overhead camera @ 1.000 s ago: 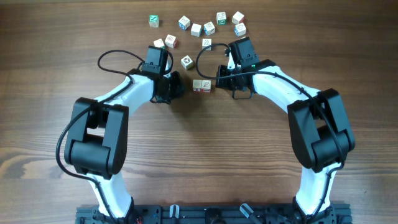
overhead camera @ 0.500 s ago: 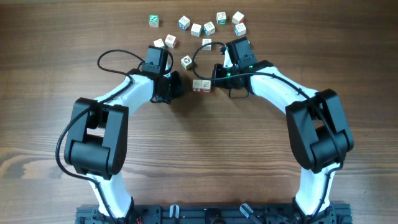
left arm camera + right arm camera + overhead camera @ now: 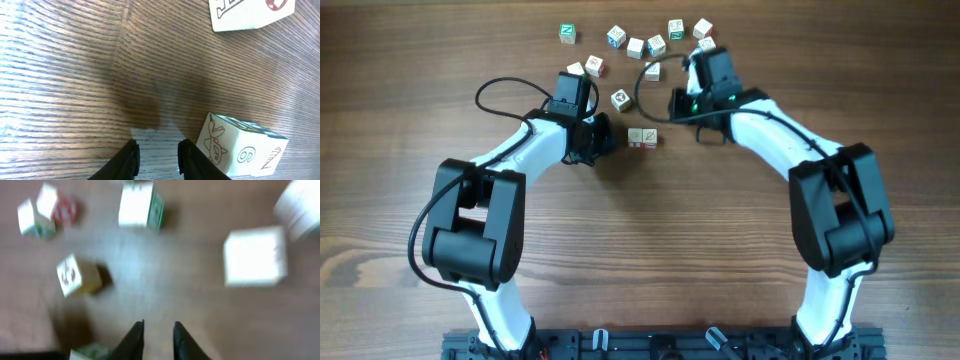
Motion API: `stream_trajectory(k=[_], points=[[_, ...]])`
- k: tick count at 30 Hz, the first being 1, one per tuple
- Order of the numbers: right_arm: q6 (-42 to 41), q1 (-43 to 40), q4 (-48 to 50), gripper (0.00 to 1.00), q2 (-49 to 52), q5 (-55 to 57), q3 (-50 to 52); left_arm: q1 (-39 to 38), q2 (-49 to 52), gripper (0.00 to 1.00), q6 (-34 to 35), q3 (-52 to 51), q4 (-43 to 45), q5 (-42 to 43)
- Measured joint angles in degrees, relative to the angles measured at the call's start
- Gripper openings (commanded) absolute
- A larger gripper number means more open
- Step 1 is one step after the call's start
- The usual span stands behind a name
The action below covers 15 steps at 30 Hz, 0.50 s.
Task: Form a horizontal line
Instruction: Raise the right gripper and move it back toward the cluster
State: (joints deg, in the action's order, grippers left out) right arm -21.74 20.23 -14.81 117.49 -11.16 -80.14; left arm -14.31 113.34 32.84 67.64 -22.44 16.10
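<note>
**Q:** Overhead view: where does the horizontal line sit?

**A:** The horizontal line (image 3: pixel 642 138) lies on the table (image 3: pixel 640 250), about midway between its left and right edges and in the far half. It is a short row of white lettered cubes touching edge to edge, parallel to the far edge. I can count two. The loose cubes (image 3: pixel 636 47) are scattered closer to the far edge, and one stray cube (image 3: pixel 620 99) lies between them and the row.

**Q:** And the arms in that view?

**A:** The left fingers (image 3: pixel 603 140) hang just beside the row's left end, apart from it. The right fingers (image 3: pixel 678 100) hang farther back and to the right, near the loose cubes and clear of the row.

**Q:** Left wrist view?

**A:** The left fingers (image 3: pixel 131 159) stand slightly parted, released, with bare wood between them. A tilted cube marked O (image 3: pixel 245 150) sits just beside one finger; whether it touches, I cannot tell. A second cube (image 3: pixel 250 12) is cut off by the picture's top edge.

**Q:** Right wrist view?

**A:** It is blurred. The right fingers (image 3: pixel 135 337) are narrowly parted and released, with only table between them. Ahead lie a plain white cube (image 3: pixel 255 255), a green-edged cube (image 3: pixel 137 205) and a red-marked cube (image 3: pixel 75 275). Their letters are unreadable.
</note>
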Motion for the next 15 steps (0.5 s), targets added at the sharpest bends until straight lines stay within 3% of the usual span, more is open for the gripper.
stream_trajectory(k=[5,15], points=[[3.26,-1.03,4.48,0.6,-1.14,5.64,-1.44,0.0,-0.02,0.32,0.0,0.17,-0.55,-0.33],[6.99,-1.05,15.76,0.63,-1.03,14.49,-1.55,0.0,-0.07,0.33,0.0,0.33,-1.22,-0.61]])
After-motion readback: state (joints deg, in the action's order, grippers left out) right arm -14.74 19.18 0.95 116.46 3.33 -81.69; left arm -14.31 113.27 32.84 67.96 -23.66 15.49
